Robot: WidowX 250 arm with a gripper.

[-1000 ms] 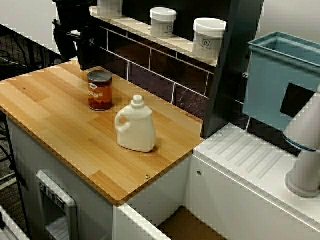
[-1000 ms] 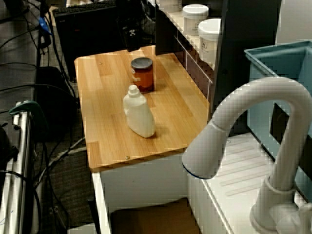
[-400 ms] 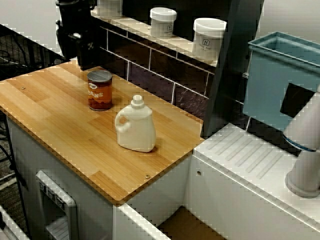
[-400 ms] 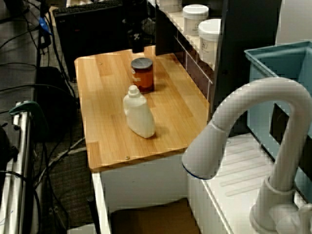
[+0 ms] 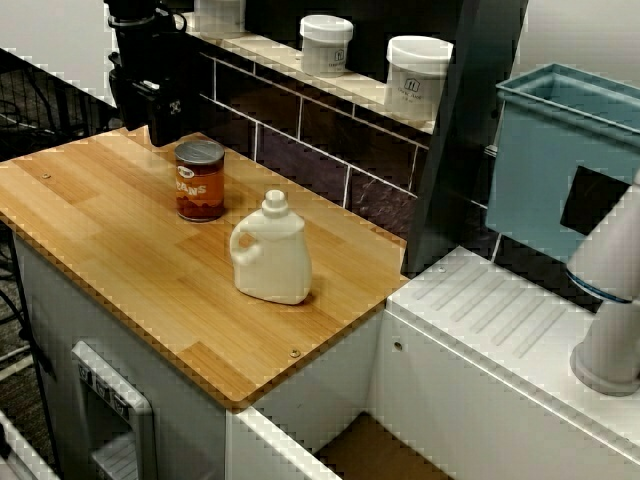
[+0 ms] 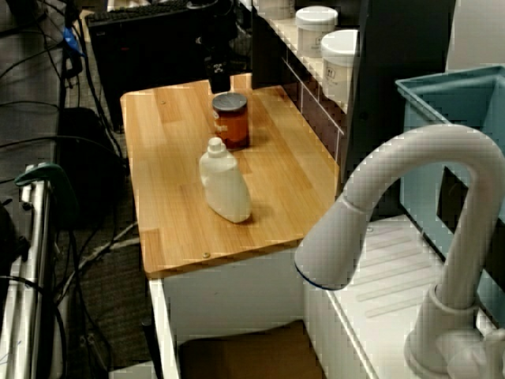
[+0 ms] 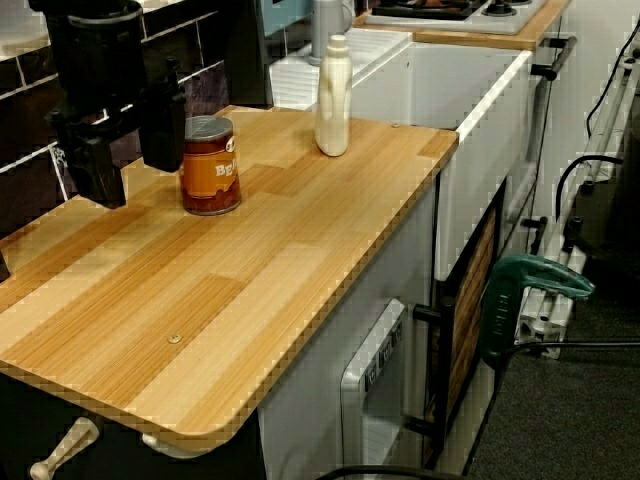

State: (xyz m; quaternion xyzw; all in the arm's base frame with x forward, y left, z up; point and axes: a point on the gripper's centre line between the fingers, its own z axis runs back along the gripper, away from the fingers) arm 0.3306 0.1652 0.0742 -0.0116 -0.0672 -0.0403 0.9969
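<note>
The jaws hung spread and empty low over the back of the desk (image 7: 300,260), the tin can (image 7: 210,165) upright just beside them, bottle (image 7: 333,95) beyond: an approach, I judged, and gripping it called for sidling over it.

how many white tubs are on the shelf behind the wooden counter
3. On the shelf: right tub beside the dark post, middle tub, left tub cut off by the picture's top edge. More may be hidden further left.

Orange-labelled can (image 7: 211,165) stands upright on the wooden counter (image 7: 250,290).
</note>
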